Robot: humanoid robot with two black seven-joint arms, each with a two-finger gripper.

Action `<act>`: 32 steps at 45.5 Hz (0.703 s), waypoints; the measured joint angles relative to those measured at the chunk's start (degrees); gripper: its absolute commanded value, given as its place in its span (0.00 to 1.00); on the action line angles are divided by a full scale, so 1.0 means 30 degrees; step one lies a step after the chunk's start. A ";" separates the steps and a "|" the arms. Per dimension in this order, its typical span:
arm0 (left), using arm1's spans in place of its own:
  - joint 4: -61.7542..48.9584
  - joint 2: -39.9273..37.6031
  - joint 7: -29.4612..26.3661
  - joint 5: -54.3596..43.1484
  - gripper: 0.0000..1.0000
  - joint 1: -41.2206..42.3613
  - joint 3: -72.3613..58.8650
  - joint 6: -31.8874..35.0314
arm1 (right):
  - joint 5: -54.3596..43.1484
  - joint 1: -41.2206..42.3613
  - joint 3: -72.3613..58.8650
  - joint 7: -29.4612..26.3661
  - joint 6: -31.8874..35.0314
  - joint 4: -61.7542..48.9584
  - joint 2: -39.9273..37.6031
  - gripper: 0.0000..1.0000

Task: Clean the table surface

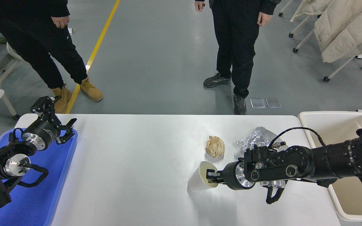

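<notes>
Claw work sits at an early stage. The right claw (pixel 211 177) pinches the rim of a white paper cup (pixel 200 181), one finger inside the mouth and one outside, and the cup leans over toward the claw with its base low on the white rectangular counter (pixel 130 163). Whether the base touches the counter cannot be told. Just beyond the cup lies a crumpled ball of brown paper (pixel 215 146), and to the right of that ball a crushed piece of silver foil (pixel 256 138), partly hidden behind the right arm. Both rest loose on the counter, so my guess is that three pieces of litter remain to be removed and none has yet been dropped. Farther right of the cup, off the counter's end, stands a cream plastic bin (pixel 331 118), the likely place for the rubbish. Far to the cup's left, the left claw (pixel 55 121) hangs parked with fingers spread over a blue plastic tray (pixel 42 201).
</notes>
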 measured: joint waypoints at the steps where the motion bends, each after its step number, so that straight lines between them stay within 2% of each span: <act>1: 0.0000 0.0000 0.0006 0.0000 1.00 0.0000 0.0000 0.0000 | 0.0087 0.0071 -0.0007 0.0002 0.0018 0.0020 0.0005 0.00; 16: 0.0001 0.0000 0.0010 0.0001 1.00 0.0012 0.0000 0.0000 | 0.1406 0.1952 -0.0121 0.0013 0.0139 0.1149 -0.0350 0.00; 32: 0.0000 0.0000 0.0003 -0.0002 1.00 0.0012 -0.0005 0.0000 | 0.3588 0.8368 -0.1354 -0.0038 0.1020 0.5187 -0.2462 0.00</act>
